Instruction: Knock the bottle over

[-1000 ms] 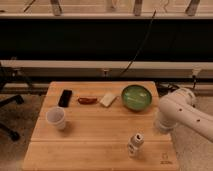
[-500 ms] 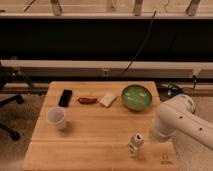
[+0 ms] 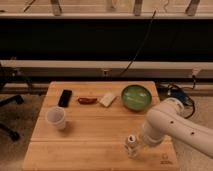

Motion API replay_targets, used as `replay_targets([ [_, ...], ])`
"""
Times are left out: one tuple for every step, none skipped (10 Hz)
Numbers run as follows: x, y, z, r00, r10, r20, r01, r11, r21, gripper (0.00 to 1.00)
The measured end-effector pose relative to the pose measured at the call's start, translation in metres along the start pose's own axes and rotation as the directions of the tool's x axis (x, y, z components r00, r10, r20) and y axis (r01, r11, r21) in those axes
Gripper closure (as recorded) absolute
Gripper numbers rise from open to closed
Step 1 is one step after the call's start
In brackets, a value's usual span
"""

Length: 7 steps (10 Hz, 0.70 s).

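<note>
The bottle (image 3: 131, 145) is small and whitish with a pale top. It stands upright near the front right of the wooden table (image 3: 90, 140). My white arm (image 3: 175, 125) comes in from the right and bends down over the table's right side. My gripper (image 3: 144, 140) is at the arm's low end, right beside the bottle on its right, mostly hidden by the arm's bulky link. I cannot tell whether it touches the bottle.
A translucent white cup (image 3: 56, 118) stands at the left. A black phone (image 3: 65, 97), a red-brown item (image 3: 87, 101), a pale block (image 3: 107, 100) and a green bowl (image 3: 136, 96) line the table's back. A chair base (image 3: 7, 131) is on the floor at left.
My arm has swung left and toward the front across the table's right side, closing in on the bottle. The bottle's top has shifted slightly left.
</note>
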Motion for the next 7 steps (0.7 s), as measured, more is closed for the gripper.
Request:
replay_targets([
  [-0.012, 0.0, -0.001, 1.0, -0.028, 0.007, 0.028, 1.0, 0.002, 1.0],
  [-0.023, 0.001, -0.004, 0.998, -0.058, 0.015, 0.058, 0.998, 0.003, 1.0],
  [-0.04, 0.005, -0.006, 0.995, -0.1, 0.028, 0.1, 0.995, 0.003, 1.0],
  [-0.05, 0.007, -0.006, 0.992, -0.123, 0.038, 0.123, 0.992, 0.002, 1.0],
  [-0.059, 0.011, -0.006, 0.988, -0.146, 0.051, 0.146, 0.989, 0.001, 1.0],
  [-0.061, 0.016, -0.005, 0.988, -0.15, 0.047, 0.15, 0.989, 0.003, 1.0],
  [-0.059, 0.016, -0.005, 0.988, -0.146, 0.042, 0.146, 0.989, 0.005, 1.0],
])
